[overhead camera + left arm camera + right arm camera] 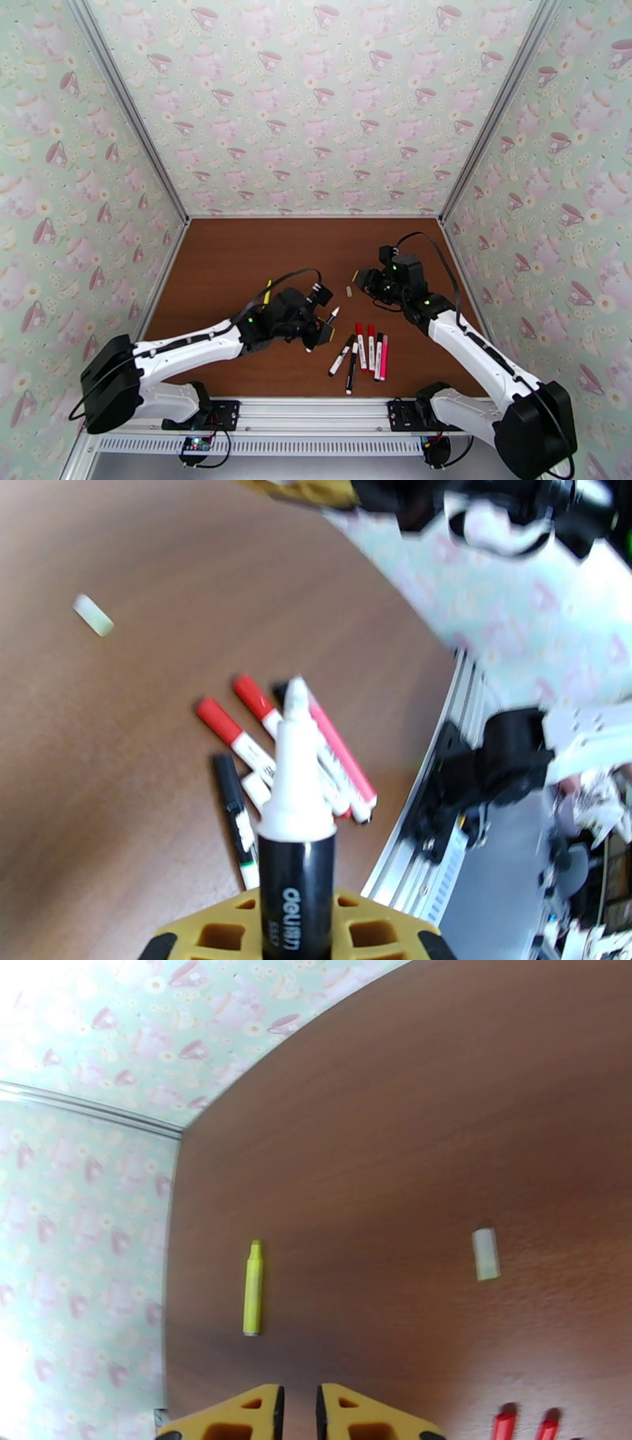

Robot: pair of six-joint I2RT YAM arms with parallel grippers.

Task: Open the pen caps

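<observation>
Left gripper (296,934) is clamping a black-barrelled pen (297,859), uncapped, with its white nib exposed. Right gripper (299,1414) is hovering closed over the desk (395,1157). A pale yellowish cap (486,1254) is lying loose, the yellow pen (253,1288) well apart from it. The other pens (363,351), red, black and pink, are lying clustered near the front edge.

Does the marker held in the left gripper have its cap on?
No. The marker clamped in the left gripper shows its bare white tip pointing up, with no cap over it.
</observation>
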